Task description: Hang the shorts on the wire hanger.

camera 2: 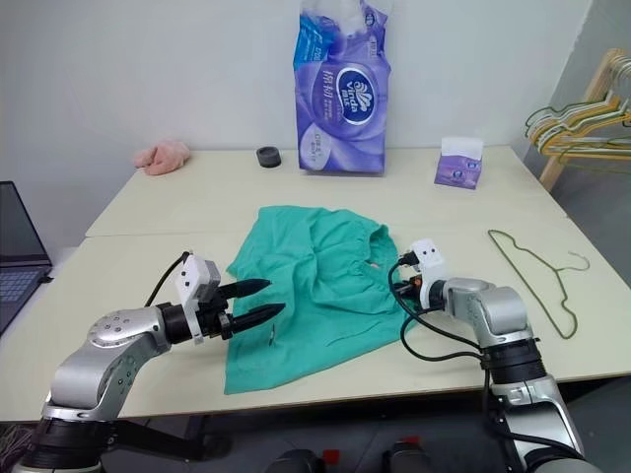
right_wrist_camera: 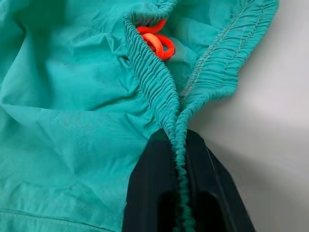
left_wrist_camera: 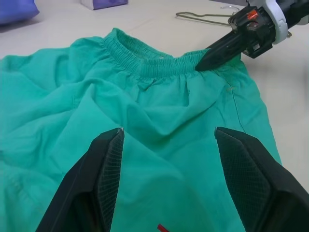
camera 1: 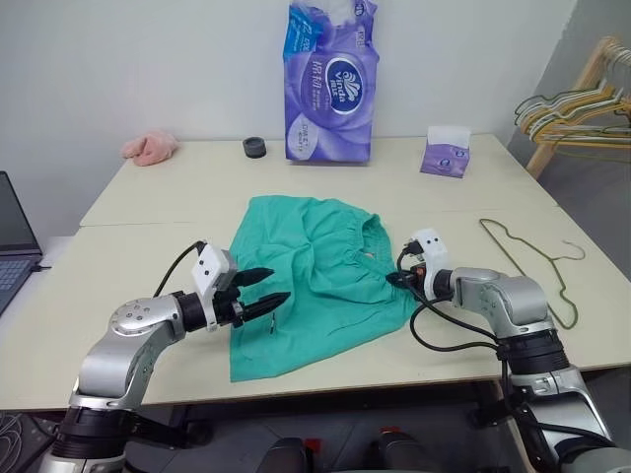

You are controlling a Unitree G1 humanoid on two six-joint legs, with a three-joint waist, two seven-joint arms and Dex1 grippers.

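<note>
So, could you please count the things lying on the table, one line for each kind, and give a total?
Shorts: 1
Wire hanger: 1
Pack of tissue rolls, purple: 1
Small tissue packet, purple: 1
Pink cloth: 1
Dark roll: 1
Total: 6

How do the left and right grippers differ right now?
The left gripper is open, its fingers apart above the shorts and holding nothing; the right gripper is shut on the shorts' elastic waistband. The left sits over the leg end, the right at the waistband edge nearer the wire hanger. Both have two black fingers.
</note>
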